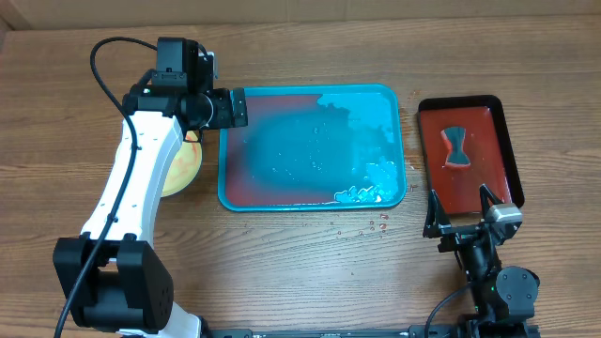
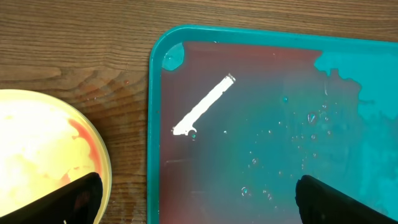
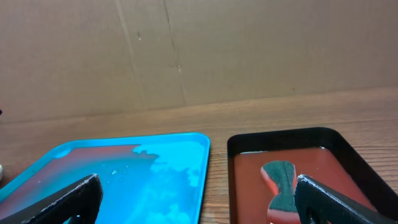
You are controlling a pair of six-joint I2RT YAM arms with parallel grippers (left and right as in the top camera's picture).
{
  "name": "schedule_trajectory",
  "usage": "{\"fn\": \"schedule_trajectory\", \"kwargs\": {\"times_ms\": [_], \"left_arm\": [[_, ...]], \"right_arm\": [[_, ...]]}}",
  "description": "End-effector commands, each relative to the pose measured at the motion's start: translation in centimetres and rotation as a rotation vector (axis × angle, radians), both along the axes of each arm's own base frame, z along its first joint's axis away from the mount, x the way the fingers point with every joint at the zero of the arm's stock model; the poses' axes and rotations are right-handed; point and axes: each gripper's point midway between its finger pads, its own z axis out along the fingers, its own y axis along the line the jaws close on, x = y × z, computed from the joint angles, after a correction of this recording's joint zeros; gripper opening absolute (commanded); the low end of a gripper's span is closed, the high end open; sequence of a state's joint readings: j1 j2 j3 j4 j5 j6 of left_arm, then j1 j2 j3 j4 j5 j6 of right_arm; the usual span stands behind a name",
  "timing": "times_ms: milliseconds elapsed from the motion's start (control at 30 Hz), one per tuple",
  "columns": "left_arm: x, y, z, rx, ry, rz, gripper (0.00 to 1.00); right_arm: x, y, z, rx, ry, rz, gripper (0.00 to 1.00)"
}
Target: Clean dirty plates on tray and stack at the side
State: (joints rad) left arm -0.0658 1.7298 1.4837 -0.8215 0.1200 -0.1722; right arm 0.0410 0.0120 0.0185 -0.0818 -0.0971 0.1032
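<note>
The teal tray [image 1: 399, 141] lies mid-table, holding reddish water and foam, with no plate on it. A pale yellow-green plate [image 1: 183, 171] with red smears sits on the table left of the tray, half hidden under my left arm; it also shows in the left wrist view [image 2: 43, 146]. I cannot tell whether other plates lie beneath it; no blue-white plate shows. My left gripper [image 1: 237, 108] is open and empty above the tray's far left rim [image 2: 153, 124]. My right gripper [image 1: 462, 205] is open and empty near the front of the dark-red tray.
The dark-red tray with black rim [image 1: 507, 141] stands at the right and holds an hourglass-shaped sponge [image 1: 457, 145], also in the right wrist view [image 3: 280, 180]. Water drops [image 1: 371, 225] dot the table in front of the teal tray. A cardboard wall [image 3: 199, 50] stands behind the table.
</note>
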Motion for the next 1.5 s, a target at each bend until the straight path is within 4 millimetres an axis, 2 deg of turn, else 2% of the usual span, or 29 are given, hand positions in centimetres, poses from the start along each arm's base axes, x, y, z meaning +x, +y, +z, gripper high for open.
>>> {"fn": "schedule_trajectory", "kwargs": {"times_ms": [0,167,267,400,567,733,900,1100,1300,1467], "left_arm": [[0.3,-0.1,0.6,0.000,-0.018,-0.009,0.99],[0.3,-0.1,0.6,0.000,-0.018,-0.009,1.00],[0.2,0.7,1.5,0.042,-0.043,0.008,1.00],[-0.7,0.9,4.5,0.042,-0.115,0.012,1.00],[-2.1,0.6,9.0,0.030,-0.336,-0.004,1.00],[-5.6,0.8,10.7,0.066,-0.596,-0.052,1.00],[-10.4,1.0,9.1,0.148,-0.782,-0.132,1.00],[-15.1,-0.9,6.5,0.226,-0.963,-0.346,1.00],[-17.1,-1.0,4.6,0.259,-1.108,-0.351,1.00],[-17.8,-0.3,1.9,0.294,-1.148,-0.316,1.00]], "right_arm": [[0.0,0.1,-0.2,0.006,-0.003,0.002,1.00],[0.0,0.1,-0.2,0.006,-0.003,0.002,1.00],[0.0,0.1,-0.2,0.006,-0.003,0.002,1.00],[0.0,0.1,-0.2,0.006,-0.003,0.002,1.00],[0.0,0.1,-0.2,0.006,-0.003,0.002,1.00],[0.0,0.1,-0.2,0.006,-0.003,0.002,1.00],[0.0,0.1,-0.2,0.006,-0.003,0.002,1.00],[0.0,0.1,-0.2,0.006,-0.003,0.002,1.00],[0.0,0.1,-0.2,0.006,-0.003,0.002,1.00],[0.0,0.1,-0.2,0.006,-0.003,0.002,1.00]]}}
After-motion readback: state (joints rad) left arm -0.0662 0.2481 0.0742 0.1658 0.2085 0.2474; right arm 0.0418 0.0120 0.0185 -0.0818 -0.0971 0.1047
